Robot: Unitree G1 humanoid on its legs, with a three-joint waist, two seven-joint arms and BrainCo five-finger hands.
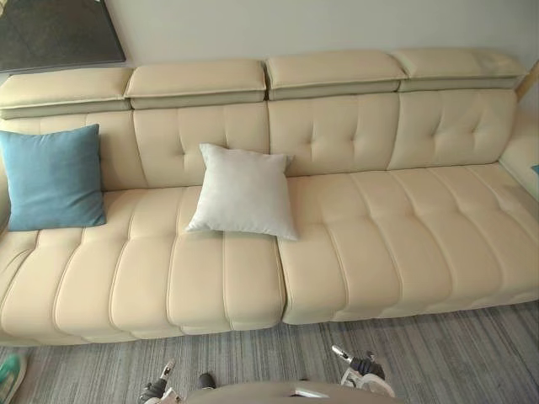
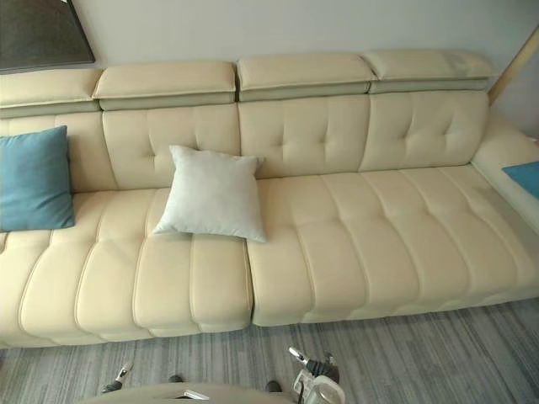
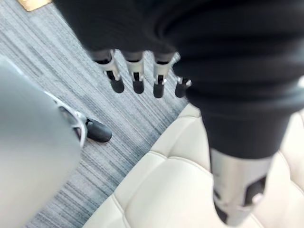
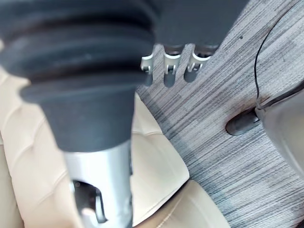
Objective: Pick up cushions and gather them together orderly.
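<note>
Both hands dangling empty, cushions sitting apart on the sofa

The white cushion point(image 1: 242, 192) is leaning against the backrest of the cream sofa point(image 1: 396, 227), a bit left of the middle, with its bottom edge resting on the seat. The blue cushion point(image 1: 52, 178) is propped upright at the far left end, well apart from the white one. A corner of a second blue cushion point(image 2: 524, 178) is peeking in at the far right, lying on the sofa's side section. The left hand point(image 3: 137, 76) is hanging low over the grey striped carpet point(image 1: 455, 353) right by the sofa's front edge, its fingers point(image 3: 159, 80) hanging straight and loose with nothing in them. The right hand point(image 4: 172, 66) is doing the same on the other side, spread loosely, holding nothing and touching no cushion.
</note>
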